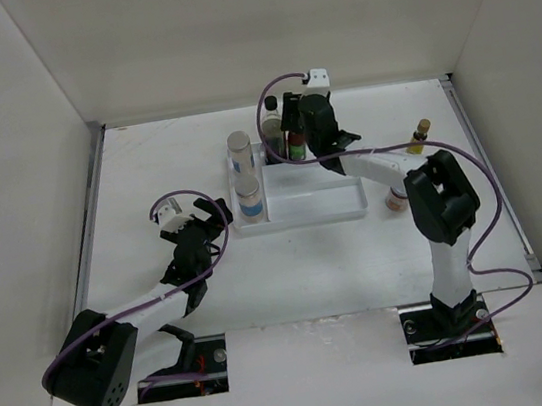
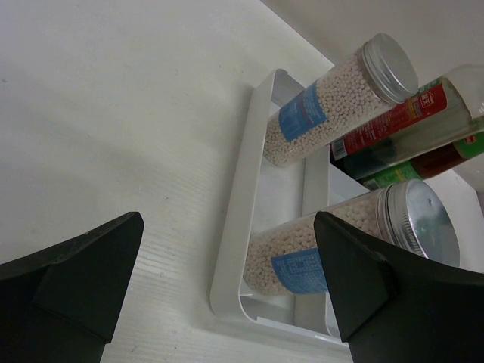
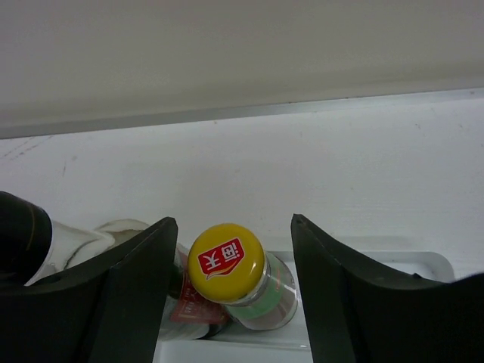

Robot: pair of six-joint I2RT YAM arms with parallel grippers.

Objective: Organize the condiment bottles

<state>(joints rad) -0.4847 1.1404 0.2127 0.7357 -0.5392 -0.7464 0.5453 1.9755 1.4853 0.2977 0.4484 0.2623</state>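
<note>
Two grey-lidded jars (image 1: 239, 147) (image 1: 249, 194) of white beads stand in the left compartment of the white divided tray (image 1: 343, 215). They also show in the left wrist view (image 2: 333, 110) (image 2: 302, 257). The yellow-capped red-green bottle (image 3: 227, 261) stands at the tray's back, next to the tall dark black-capped bottle (image 3: 23, 234). My right gripper (image 3: 231, 249) is open, with one finger on each side of the yellow cap and clear of it. My left gripper (image 2: 228, 223) is open and empty, just left of the tray. A small yellow-labelled bottle (image 1: 421, 133) and a pinkish jar (image 1: 395, 199) stand right of the tray.
White walls enclose the table on three sides. The tray's long right compartment (image 1: 325, 190) holds nothing. The right arm (image 1: 440, 199) partly hides the pinkish jar. I see only one pinkish jar.
</note>
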